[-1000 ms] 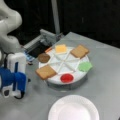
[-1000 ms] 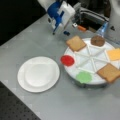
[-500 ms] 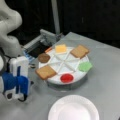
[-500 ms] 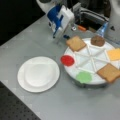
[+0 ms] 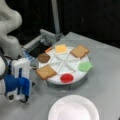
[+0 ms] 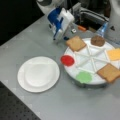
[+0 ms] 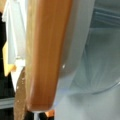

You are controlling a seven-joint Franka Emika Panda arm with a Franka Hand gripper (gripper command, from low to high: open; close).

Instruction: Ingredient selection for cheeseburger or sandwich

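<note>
A round white divided tray [image 5: 65, 64] [image 6: 90, 59] holds the ingredients. They are two tan bread slices [image 5: 45, 72] [image 5: 79, 51] [image 6: 75, 43] [image 6: 109, 72], a dark-brown patty [image 5: 44, 58] [image 6: 97, 40] and a yellow cheese slice [image 5: 60, 48] [image 6: 114, 54]. My blue and white gripper [image 5: 30, 85] [image 6: 64, 37] hovers just outside the tray, beside the nearer bread slice. That slice's edge [image 7: 42, 55] fills the wrist view, with no fingers showing. The white paper plate [image 5: 73, 108] [image 6: 38, 73] holds nothing. No cheeseburger or sandwich is in view.
A red round piece [image 5: 66, 78] [image 6: 67, 60] and a green piece [image 5: 85, 66] [image 6: 84, 77] also lie in the tray. A grey metal box [image 5: 41, 42] [image 6: 91, 16] stands behind the tray. The grey table [image 6: 75, 100] drops off at a front view's bottom left.
The gripper has crept a little closer to the tray's nearer bread slice. The ingredients and the plate have not moved.
</note>
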